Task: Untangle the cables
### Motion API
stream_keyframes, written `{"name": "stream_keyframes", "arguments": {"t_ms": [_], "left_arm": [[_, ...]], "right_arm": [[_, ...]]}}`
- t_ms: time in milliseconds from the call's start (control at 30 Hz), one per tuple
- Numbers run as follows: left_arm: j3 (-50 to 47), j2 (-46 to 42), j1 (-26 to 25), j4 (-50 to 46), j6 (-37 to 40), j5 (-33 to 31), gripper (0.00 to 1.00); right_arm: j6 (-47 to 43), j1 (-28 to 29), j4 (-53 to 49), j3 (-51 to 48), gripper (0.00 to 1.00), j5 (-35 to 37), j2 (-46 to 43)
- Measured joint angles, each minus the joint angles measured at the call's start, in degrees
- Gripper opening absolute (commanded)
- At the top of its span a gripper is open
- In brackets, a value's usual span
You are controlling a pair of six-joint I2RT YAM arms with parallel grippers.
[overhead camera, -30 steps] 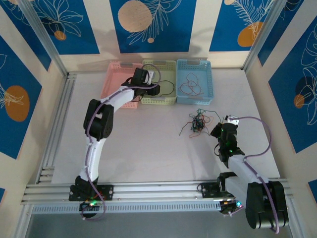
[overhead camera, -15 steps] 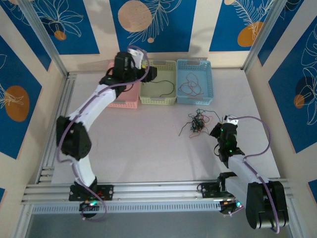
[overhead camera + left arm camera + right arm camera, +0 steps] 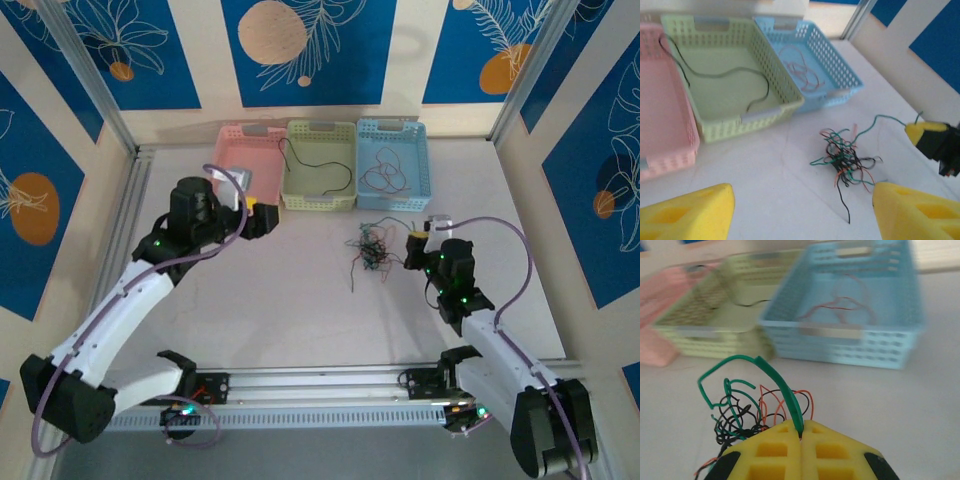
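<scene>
In the left wrist view the pink basket [image 3: 667, 150] is cut by the left edge. Only the tips of the left pincer's [image 3: 264, 218] yellow fingers [image 3: 687, 212] come in from the bottom of that view. The right wrist view is blurred, so the baskets are soft shapes there. In it the near part of the clump of cables [image 3: 372, 252] is hidden behind the right pincer [image 3: 801, 436]. Which strands in the clump are actually knotted is too fine to make out.

The left pincer is released, its jaws wide apart with nothing between them. It hangs over the left part of the bench [image 3: 300, 300], near the pink basket's near corner. A black cable [image 3: 730, 75] lies in the green basket [image 3: 725, 127], running in a wave from the far left corner towards the right wall. Reddish strands [image 3: 802, 75] lie in loose loops in the blue basket [image 3: 845, 82].

The clump sits on the bare bench in front of the blue basket, between the two pincers. Seen from above, its long axis runs from far right to near left, with a black tail trailing towards the near left. The right pincer is clenched on a green strand [image 3: 777, 377]. This strand rises from the closed fingertips, arches over to the left and curls down into the clump.

Half a second ago the left arm reached over the pink and green baskets. Now it is folded back to the left, clear of them. The clump has shifted left across the bench, and the right pincer has moved left with it.
</scene>
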Motion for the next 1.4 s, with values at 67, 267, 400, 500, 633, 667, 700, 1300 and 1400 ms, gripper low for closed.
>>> {"name": "stream_keyframes", "arguments": {"t_ms": [67, 267, 400, 500, 633, 667, 700, 1300, 1400], "left_arm": [[-0.1, -1.0, 0.0, -2.8, 0.0, 1.8, 0.74], [1.2, 2.9, -1.6, -9.3, 1.1, 8.1, 0.73], [2.7, 9.9, -7.6, -12.3, 3.9, 8.0, 0.71], [2.4, 13.7, -12.6, -13.5, 5.5, 7.1, 0.7], [0.6, 14.8, -15.0, -14.8, 7.7, 6.3, 0.68], [0.0, 14.8, -15.1, -14.7, 8.0, 6.3, 0.66], [-0.8, 14.8, -15.1, -14.7, 8.3, 6.0, 0.65], [-3.5, 19.7, -15.8, -13.5, 13.0, 2.2, 0.56], [-3.9, 20.5, -15.8, -12.9, 13.9, 1.9, 0.61]], "right_arm": [[-0.9, 2.3, 0.5, 0.9, 0.0, -5.3, 1.1], [-5.1, 12.2, 3.5, 3.6, 0.0, -15.9, 8.0], [-6.2, 15.1, 4.3, 3.9, 0.0, -17.4, 11.3], [-6.3, 15.2, 5.4, 3.9, 0.0, -17.3, 11.5], [-6.3, 14.8, 7.1, 3.8, 0.0, -17.2, 11.5], [-6.3, 14.7, 7.3, 3.8, 0.0, -17.2, 11.5], [-6.3, 14.5, 7.5, 3.8, 0.0, -17.2, 11.5], [-6.2, 14.2, 9.5, 3.4, 0.0, -17.1, 11.4], [-6.0, 14.2, 9.5, 3.4, 0.0, -16.9, 11.4]]}}
